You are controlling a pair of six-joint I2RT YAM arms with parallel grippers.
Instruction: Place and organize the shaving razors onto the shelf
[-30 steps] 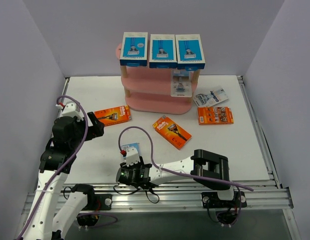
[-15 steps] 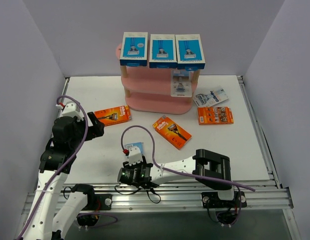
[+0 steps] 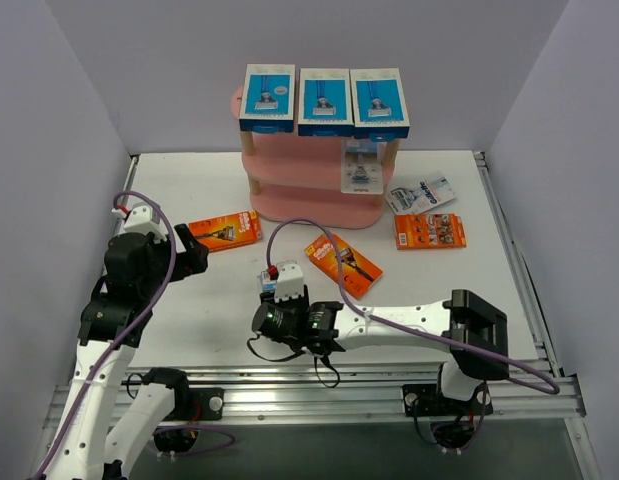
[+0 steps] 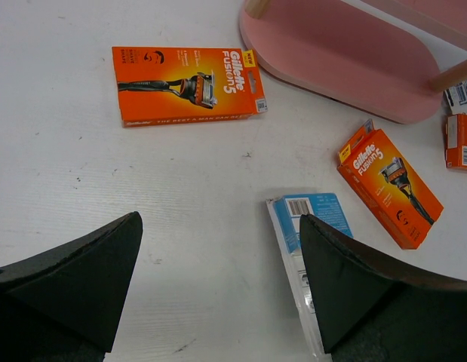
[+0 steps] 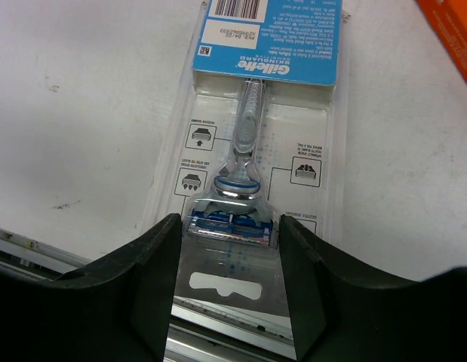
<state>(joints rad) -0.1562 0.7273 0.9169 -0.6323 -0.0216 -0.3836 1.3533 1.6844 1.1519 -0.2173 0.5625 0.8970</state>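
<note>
Left side first: my left gripper (image 4: 219, 219) hangs well above the white table (image 4: 67, 151), fingers spread wide with nothing between them. Just ahead of those fingertips lies an orange Fusion5 card (image 4: 186, 84), flat and face up, its long side running across. I'd guess that's the left hand's next pick, and nothing blocks the way to it.

Centre now: my right gripper (image 5: 229, 226) is clamped on a clear blister pack (image 5: 252, 113). The fingers pinch the raised bubble over the razor head near the hang-tab end, and the blue header card points away from me. Gripping by the bubble leaves the flat face free to stand on a board, I reckon. Beyond the pack's far end, off to the right, a second orange pack (image 3: 342, 264) sits askew on the straight line to the shelf (image 3: 319, 212). I'd want to pass above it.

On the shelf, three blue boxes (image 3: 325, 100) stand side by side and fill the top tier. A second blister pack (image 3: 361, 167) stands at the right end of the middle tier, so the room to its left looks like my spot.

Far right, past the shelf's end, a third blister pack (image 3: 421, 194) and a third orange card (image 3: 429, 231) lie on the table, well apart from both hands.
</note>
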